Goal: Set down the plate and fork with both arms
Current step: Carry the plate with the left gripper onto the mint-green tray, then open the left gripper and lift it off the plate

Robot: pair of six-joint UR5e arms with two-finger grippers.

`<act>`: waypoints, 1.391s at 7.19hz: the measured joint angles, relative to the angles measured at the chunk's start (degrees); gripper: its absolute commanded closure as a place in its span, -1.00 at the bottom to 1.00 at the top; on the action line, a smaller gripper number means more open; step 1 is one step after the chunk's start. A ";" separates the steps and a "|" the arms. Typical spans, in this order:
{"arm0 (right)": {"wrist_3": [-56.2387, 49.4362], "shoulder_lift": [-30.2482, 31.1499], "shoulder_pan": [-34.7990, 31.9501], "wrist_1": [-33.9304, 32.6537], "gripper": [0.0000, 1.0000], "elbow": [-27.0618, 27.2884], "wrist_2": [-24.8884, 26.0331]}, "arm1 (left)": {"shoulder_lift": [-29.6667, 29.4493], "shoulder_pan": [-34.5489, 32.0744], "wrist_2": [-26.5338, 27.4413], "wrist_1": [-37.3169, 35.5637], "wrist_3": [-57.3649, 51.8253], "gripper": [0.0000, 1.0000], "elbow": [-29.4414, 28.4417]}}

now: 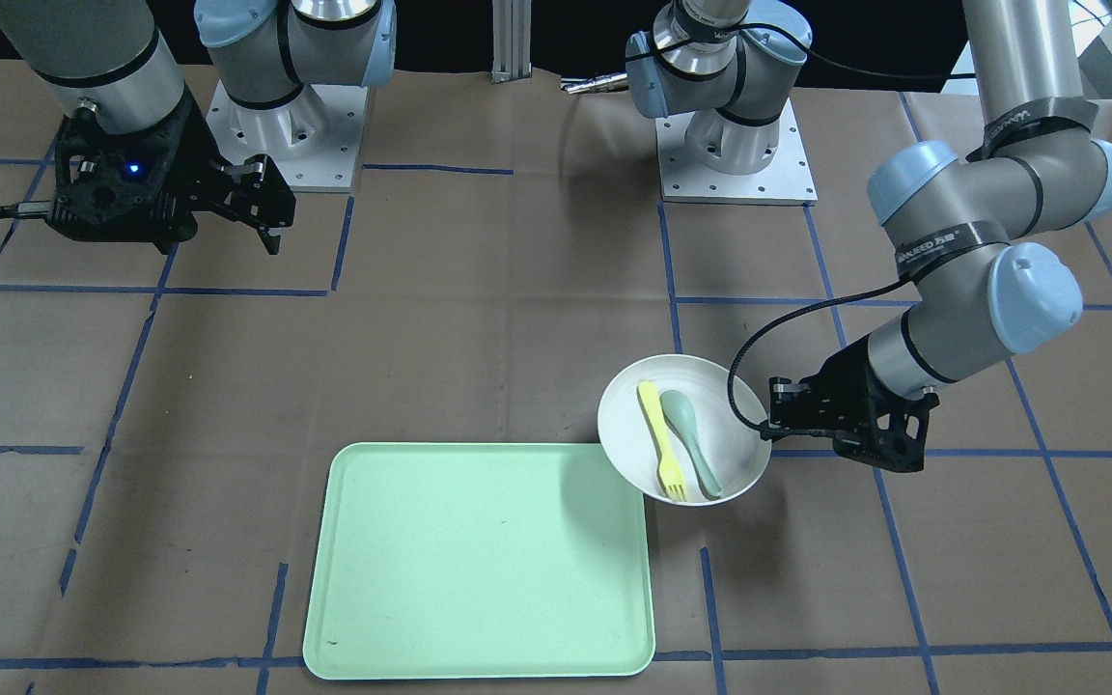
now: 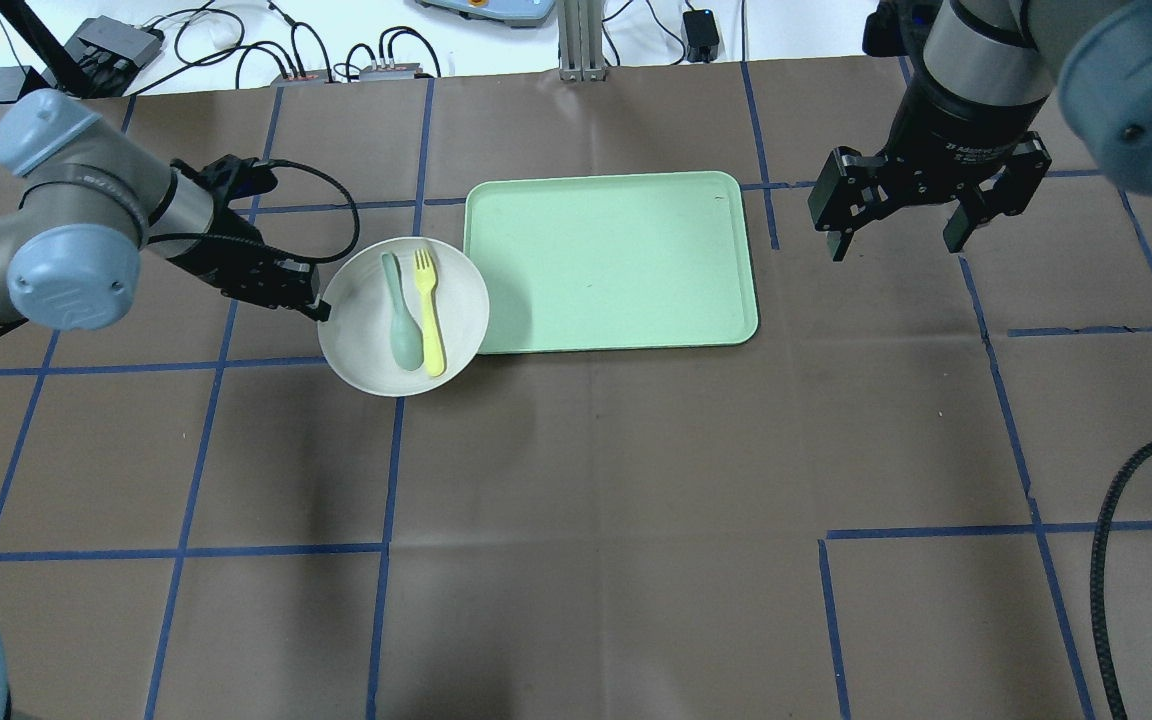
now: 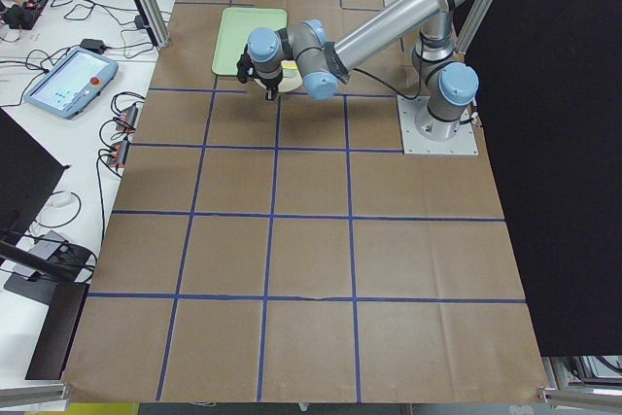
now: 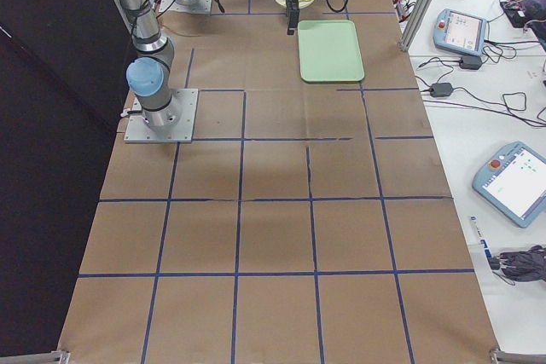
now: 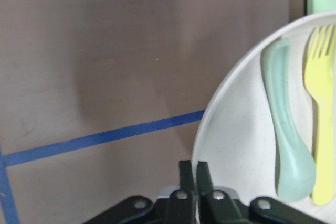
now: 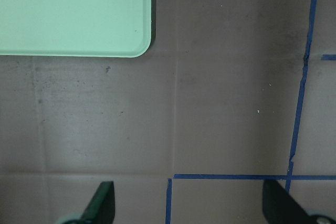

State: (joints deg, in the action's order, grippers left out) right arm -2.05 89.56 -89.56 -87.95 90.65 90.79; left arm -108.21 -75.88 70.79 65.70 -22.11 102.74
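The round, shallow, off-white plastic plate (image 2: 361,325) hangs at the pale green rectangular plastic tray's (image 2: 611,262) short side, its edge just overlapping the tray's corner. The small pale yellow plastic fork (image 2: 428,310) lies in it, on the tray side of a grey-green plastic spoon (image 2: 402,315), the two side by side.

The black left hand (image 2: 316,305) is clamped on the plate's rim, on the side away from the tray. The black right hand (image 2: 896,245) hovers beyond the tray's opposite short side, fingers apart and holding nothing.

I judge the task to be early. The plate is gripped but not yet set down, and the fork is untouched. Placing the plate and lifting out the fork both remain.

The overhead view only shows the left hand meeting the rim. The left wrist view shows its fingers (image 5: 187,182) pinched tight on that rim. The front-facing view adds a shadow on the tray, suggesting the plate is raised off the brown paper worktop (image 2: 636,500). The right wrist view shows just a tray corner and worktop.
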 measured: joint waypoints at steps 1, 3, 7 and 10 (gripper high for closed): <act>-0.01 0.00 0.02 0.03 -1.00 0.01 0.00 | -3.02 -3.69 -0.01 0.11 4.26 0.98 -4.02; -0.01 0.00 0.03 0.06 -1.00 0.05 0.00 | -9.74 -9.89 0.09 0.28 11.32 0.97 -12.41; 0.03 0.00 0.00 0.09 -1.00 0.06 0.00 | -20.04 -16.18 -0.23 0.51 19.13 0.91 -24.29; 0.07 0.00 0.00 0.09 -1.00 0.06 0.00 | -24.32 -17.43 -0.31 0.86 20.38 0.35 -28.31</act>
State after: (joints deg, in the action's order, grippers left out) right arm -1.98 89.56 -89.56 -87.87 90.70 90.79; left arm -132.53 -93.31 70.49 66.56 -1.73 74.43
